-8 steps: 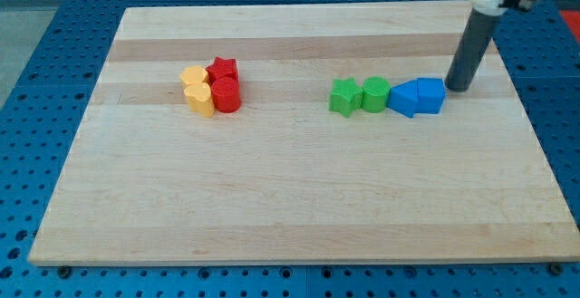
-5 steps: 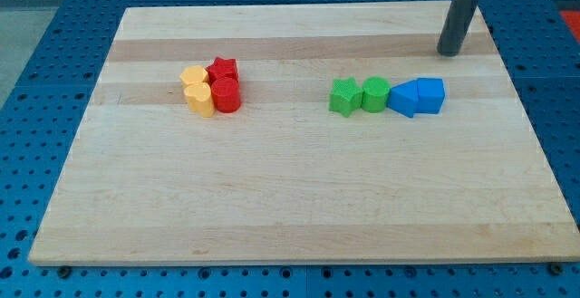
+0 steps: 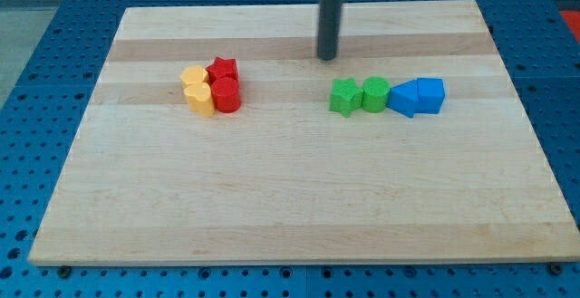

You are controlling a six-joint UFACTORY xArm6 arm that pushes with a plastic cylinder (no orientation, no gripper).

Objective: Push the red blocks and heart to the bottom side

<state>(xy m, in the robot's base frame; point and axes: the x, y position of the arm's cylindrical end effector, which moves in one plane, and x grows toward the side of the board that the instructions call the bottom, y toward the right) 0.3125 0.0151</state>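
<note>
my tip (image 3: 326, 58), bare and touching no block, has swung from beside the blue blocks (image 3: 418, 96) at the view's right to the upper middle of the board (image 3: 290, 207), above the green blocks (image 3: 361, 95). the red star (image 3: 222, 68), red cylinder (image 3: 227, 95) and yellow heart (image 3: 199, 98) sit unmoved upper left, beside another yellow block (image 3: 193, 76); the approach is under way, pushing not begun.

A pale wooden tabletop (image 3: 299, 207) lies on a blue perforated base (image 3: 36, 81). Toward the view's right, four blocks stand in a touching row: a green star-shaped block (image 3: 343, 97), a green cylinder (image 3: 375, 94), a blue triangular block (image 3: 403, 98) and a blue house-shaped block (image 3: 430, 95).
</note>
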